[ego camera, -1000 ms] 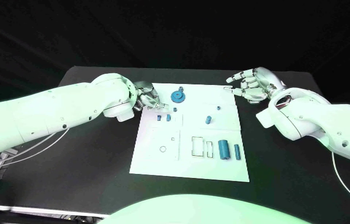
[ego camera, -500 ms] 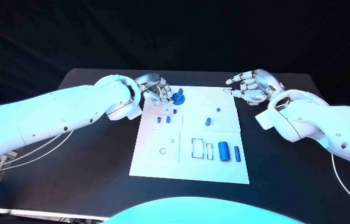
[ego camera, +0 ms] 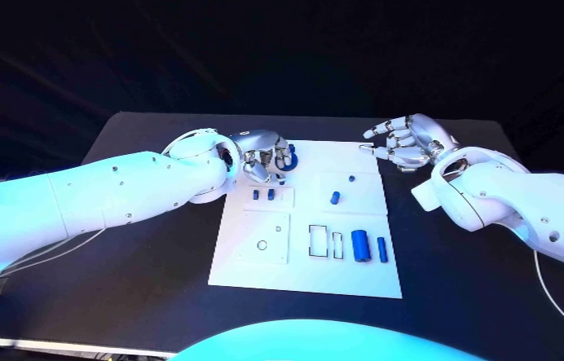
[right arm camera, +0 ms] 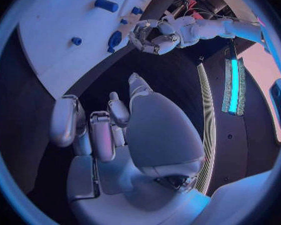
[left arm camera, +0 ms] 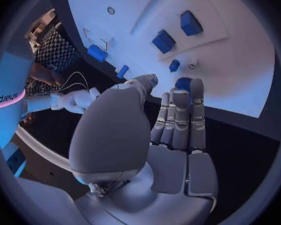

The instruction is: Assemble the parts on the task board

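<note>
The left hand [ego camera: 266,156] has shifted slightly and lowered a little at the far left corner of the white rectangular task board [ego camera: 353,275] within the last second; it now sits over the round blue disc-shaped part [ego camera: 289,162], of which only a blue rim shows past the fingers; in the left wrist view the fingers [left arm camera: 181,116] lie side by side, extended, with their tips at the blue disc; whether they are clamped on it or merely touching cannot be determined; judgement: the current step is acquisition of the disc, and no insertion is yet evident

The right hand [ego camera: 406,141] has held its station off the board's far right corner, over the table; its fingers are loosely curled and apart, holding nothing

Remaining parts on the board: two small blue blocks [ego camera: 263,194] near the left hand; a short blue peg [ego camera: 335,197] mid-board; a large blue cylinder [ego camera: 362,248] and a slimmer blue bar [ego camera: 382,249] lying beside outlined rectangular recesses [ego camera: 321,239]; these appear unseated, so the assembly is judged to be at an early stage

Surface: matte black table [ego camera: 141,255], the board lying flat at its centre; surroundings: dark, without discernible detail in the head view
</note>
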You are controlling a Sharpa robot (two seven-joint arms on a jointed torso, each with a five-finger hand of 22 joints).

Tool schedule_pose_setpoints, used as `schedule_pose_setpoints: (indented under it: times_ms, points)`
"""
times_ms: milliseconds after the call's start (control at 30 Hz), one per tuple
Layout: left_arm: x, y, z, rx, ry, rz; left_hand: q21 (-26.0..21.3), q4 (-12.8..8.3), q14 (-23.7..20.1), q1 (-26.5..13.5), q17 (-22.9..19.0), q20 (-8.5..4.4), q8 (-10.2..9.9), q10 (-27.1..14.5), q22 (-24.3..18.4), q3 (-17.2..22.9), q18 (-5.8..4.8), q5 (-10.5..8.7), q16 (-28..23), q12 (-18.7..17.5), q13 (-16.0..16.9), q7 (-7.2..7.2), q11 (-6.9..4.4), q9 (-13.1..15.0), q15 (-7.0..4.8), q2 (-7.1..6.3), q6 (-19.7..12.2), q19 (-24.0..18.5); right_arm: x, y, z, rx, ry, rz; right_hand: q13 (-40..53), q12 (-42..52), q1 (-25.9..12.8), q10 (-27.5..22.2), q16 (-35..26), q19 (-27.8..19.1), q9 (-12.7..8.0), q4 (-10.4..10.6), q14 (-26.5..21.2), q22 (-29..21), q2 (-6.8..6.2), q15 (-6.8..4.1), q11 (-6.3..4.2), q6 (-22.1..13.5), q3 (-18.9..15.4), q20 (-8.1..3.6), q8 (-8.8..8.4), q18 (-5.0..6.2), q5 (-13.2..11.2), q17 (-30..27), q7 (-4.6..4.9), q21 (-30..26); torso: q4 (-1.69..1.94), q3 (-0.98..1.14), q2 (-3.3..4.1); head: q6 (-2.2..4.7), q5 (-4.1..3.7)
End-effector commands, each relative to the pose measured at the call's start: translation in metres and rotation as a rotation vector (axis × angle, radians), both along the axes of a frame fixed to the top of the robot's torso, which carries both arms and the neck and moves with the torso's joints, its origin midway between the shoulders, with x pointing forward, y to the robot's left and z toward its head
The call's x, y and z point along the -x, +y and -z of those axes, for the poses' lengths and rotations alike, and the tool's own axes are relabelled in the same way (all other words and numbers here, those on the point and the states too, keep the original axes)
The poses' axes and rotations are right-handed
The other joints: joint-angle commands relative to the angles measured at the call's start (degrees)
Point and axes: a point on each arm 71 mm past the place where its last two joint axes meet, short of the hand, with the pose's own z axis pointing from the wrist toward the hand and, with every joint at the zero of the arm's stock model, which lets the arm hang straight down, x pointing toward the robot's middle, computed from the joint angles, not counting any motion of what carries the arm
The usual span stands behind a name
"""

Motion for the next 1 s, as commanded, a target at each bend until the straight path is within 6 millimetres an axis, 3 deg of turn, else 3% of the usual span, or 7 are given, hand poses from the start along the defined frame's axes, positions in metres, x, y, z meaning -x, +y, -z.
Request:
schedule_pose_setpoints:
  times_ms: [33,267,633,1000]
  points:
    - [-0.001,-0.003,0.004,-0.103,-0.054,0.038,0.04,0.21,-0.37,-0.01,-0.40,0.33,-0.27,-0.41,0.10,-0.48,0.69,-0.19,0.23,-0.23,-0.26,0.28,0.01,-0.22,0.11,-0.24,0.26,-0.26,0.000,0.001,-0.001,-0.005,-0.010,-0.009,-0.05,-0.34,-0.23,-0.33,-0.36,-0.50,-0.08,0.02,3.57,3.94,0.13,-0.42,-0.03,0.03,0.45,0.04,0.17,0.78,0.18,5.63,-0.08,-0.36,-0.07,-0.01,0.05,0.07,-0.16]
    - [-0.005,-0.007,0.009,-0.138,-0.059,0.031,0.12,0.54,-0.32,-0.03,-0.63,0.39,-0.11,-0.67,0.20,-1.26,0.71,-0.24,0.66,-0.32,-0.67,0.15,0.00,-0.54,0.13,-0.20,0.66,-0.26,0.001,0.001,-0.001,-0.005,-0.010,-0.009,-0.24,-0.52,-0.18,-0.50,-0.53,-0.65,-0.09,0.00,3.48,3.79,0.15,-0.42,-0.03,0.01,0.49,0.04,0.18,0.85,0.23,5.32,-0.08,-0.69,-0.05,0.01,0.03,0.03,-0.24]
    - [-0.007,-0.010,0.017,-0.174,0.006,0.060,0.74,0.90,0.92,1.43,0.42,0.19,0.04,0.93,0.82,-1.58,0.77,-0.28,3.29,0.17,-1.84,-1.19,-0.59,-1.94,-0.32,0.24,3.34,-0.24,0.000,0.002,-0.001,-0.007,-0.011,-0.011,-1.22,-1.47,-0.11,-1.37,-1.00,-1.16,-0.14,0.00,3.24,3.26,0.15,-0.43,-0.02,-0.07,0.59,0.03,0.20,1.07,0.32,4.51,-0.07,-1.80,-0.02,0.04,0.01,-0.24,-0.35]
    - [-0.007,-0.011,0.017,-0.164,0.014,0.063,1.61,0.90,2.90,2.04,2.54,-0.05,-0.49,2.98,1.54,-0.95,0.77,-0.26,6.06,0.45,-2.60,-0.99,-0.85,-3.09,-0.54,0.40,4.82,-0.03,0.000,0.003,-0.001,-0.008,-0.011,-0.014,-1.35,-1.59,-0.09,-1.48,-1.06,-1.22,-0.16,0.00,3.21,3.19,0.15,-0.43,-0.02,-0.08,0.61,0.03,0.20,1.09,0.33,4.42,-0.06,-1.95,0.00,0.03,0.01,-0.27,-0.47]
